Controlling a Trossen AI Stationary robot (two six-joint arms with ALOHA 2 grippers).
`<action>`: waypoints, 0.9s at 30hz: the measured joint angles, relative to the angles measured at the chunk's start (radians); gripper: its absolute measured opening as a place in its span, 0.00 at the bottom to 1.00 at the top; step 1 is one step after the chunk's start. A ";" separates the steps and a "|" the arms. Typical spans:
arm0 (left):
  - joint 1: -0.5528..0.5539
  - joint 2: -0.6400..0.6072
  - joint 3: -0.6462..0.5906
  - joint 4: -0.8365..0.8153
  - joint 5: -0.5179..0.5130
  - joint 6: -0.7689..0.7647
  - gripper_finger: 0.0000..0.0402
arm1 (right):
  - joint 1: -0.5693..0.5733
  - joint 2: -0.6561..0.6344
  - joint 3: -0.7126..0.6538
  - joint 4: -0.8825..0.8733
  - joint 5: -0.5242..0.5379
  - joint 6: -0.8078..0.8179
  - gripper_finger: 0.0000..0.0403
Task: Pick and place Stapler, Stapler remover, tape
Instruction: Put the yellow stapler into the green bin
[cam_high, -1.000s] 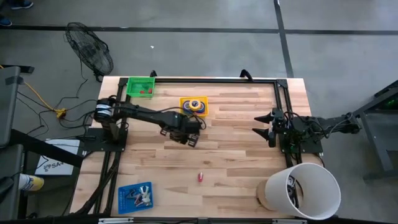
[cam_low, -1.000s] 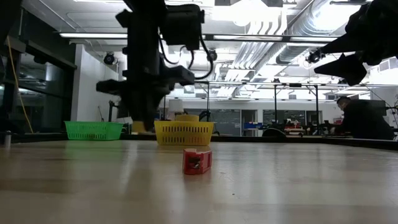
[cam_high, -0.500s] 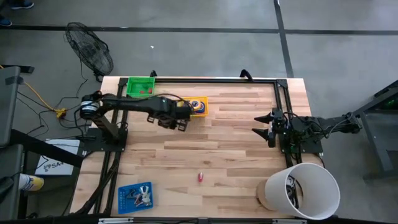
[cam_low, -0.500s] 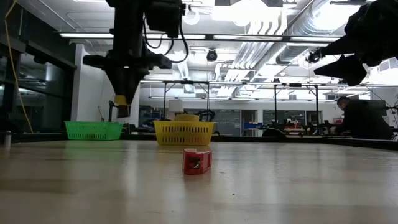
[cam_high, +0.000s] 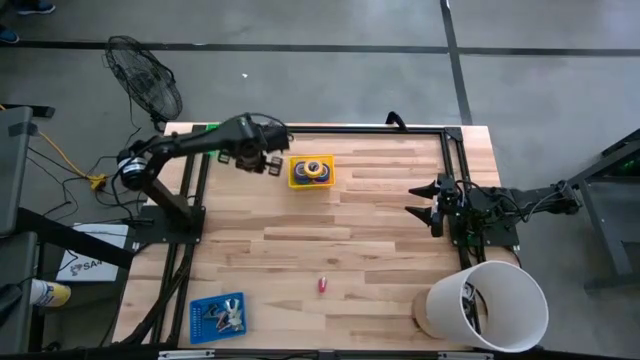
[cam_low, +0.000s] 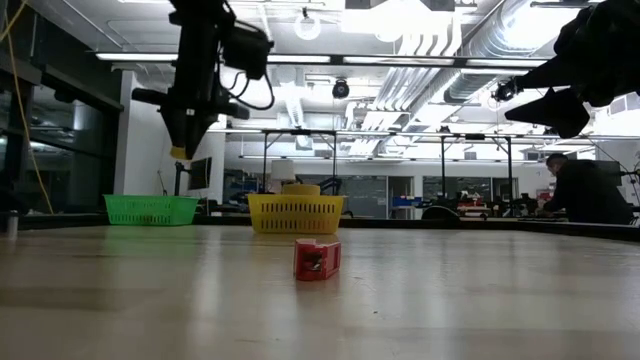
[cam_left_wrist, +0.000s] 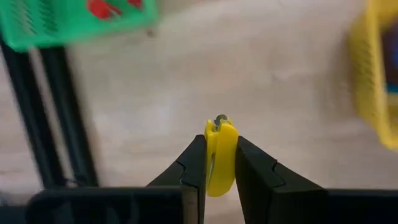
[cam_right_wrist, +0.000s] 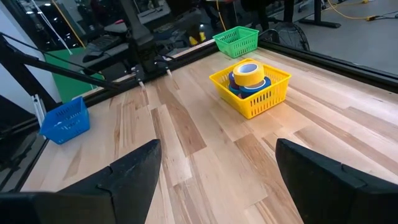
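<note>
From above, the left gripper (cam_high: 262, 160) is raised near the table's (cam_high: 380, 250) far edge, between the green basket (cam_high: 212, 128), mostly hidden under the arm, and the yellow basket (cam_high: 311, 171), which holds the tape (cam_high: 314, 168) rolls. The right gripper (cam_high: 420, 200) waits at the right side with its fingers spread wide and nothing between them. A small red piece (cam_high: 322, 285) lies alone on the wood nearer the front, a blue basket (cam_high: 218, 315) with a pale tool in it sits at the front left corner, and a white bucket (cam_high: 490, 305) stands at the front right. In the low view the left gripper (cam_low: 180, 150) hangs high above the green basket (cam_low: 150, 208), a bit of yellow showing at its tip; the yellow basket (cam_low: 295, 213) stands to the right of it and the red piece (cam_low: 316, 259) lies closer to the camera. A person (cam_low: 585, 190) sits in the room behind. From the left wrist, the two dark fingers (cam_left_wrist: 194, 171) are clamped on a small yellow stapler remover (cam_left_wrist: 220, 155), held over bare wood with the green basket (cam_left_wrist: 68, 22), red pieces inside it, and the yellow basket (cam_left_wrist: 373, 74) at opposite sides. From the right wrist, the fingers (cam_right_wrist: 134, 171) stand far apart, and beyond them the yellow basket (cam_right_wrist: 250, 90) shows a yellow tape (cam_right_wrist: 249, 73) roll stacked on blue ones, with the green basket (cam_right_wrist: 237, 40) behind and the blue basket (cam_right_wrist: 65, 119) off to the side.
</note>
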 joint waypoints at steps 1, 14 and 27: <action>0.028 0.000 0.000 0.000 -0.012 0.028 0.13 | 0.000 0.000 0.000 0.000 0.000 0.000 0.76; 0.363 0.003 -0.008 0.180 -0.087 0.328 0.13 | 0.000 0.000 0.000 0.000 0.000 0.000 0.76; 0.588 0.031 -0.009 0.285 -0.038 0.424 0.14 | 0.000 0.000 0.000 0.000 0.000 0.000 0.76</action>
